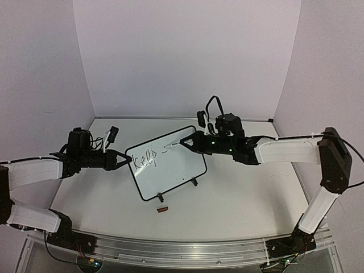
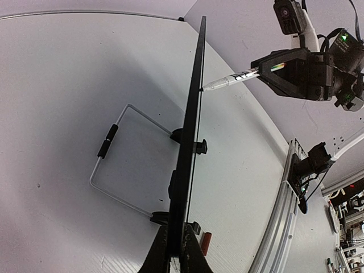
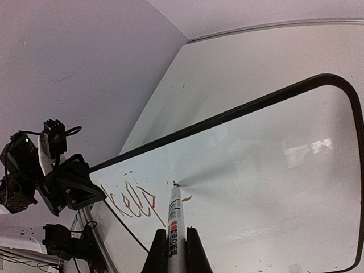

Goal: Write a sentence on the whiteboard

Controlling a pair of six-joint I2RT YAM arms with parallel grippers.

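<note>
The whiteboard (image 1: 170, 165) stands tilted on two black feet at the table's middle. My left gripper (image 1: 126, 160) is shut on its left edge; in the left wrist view the board (image 2: 190, 142) is seen edge-on between the jaws. My right gripper (image 1: 190, 142) is shut on a white marker (image 3: 175, 227), whose tip touches the board (image 3: 273, 187) to the right of the lettering. The sentence (image 1: 145, 156) reads "kelp" with a short stroke after it, also visible in the right wrist view (image 3: 132, 202).
A small red-brown marker cap (image 1: 163, 209) lies on the table in front of the board, also in the left wrist view (image 2: 205, 243). A wire stand (image 2: 122, 165) props the board from behind. An aluminium rail (image 1: 170, 247) runs along the near table edge.
</note>
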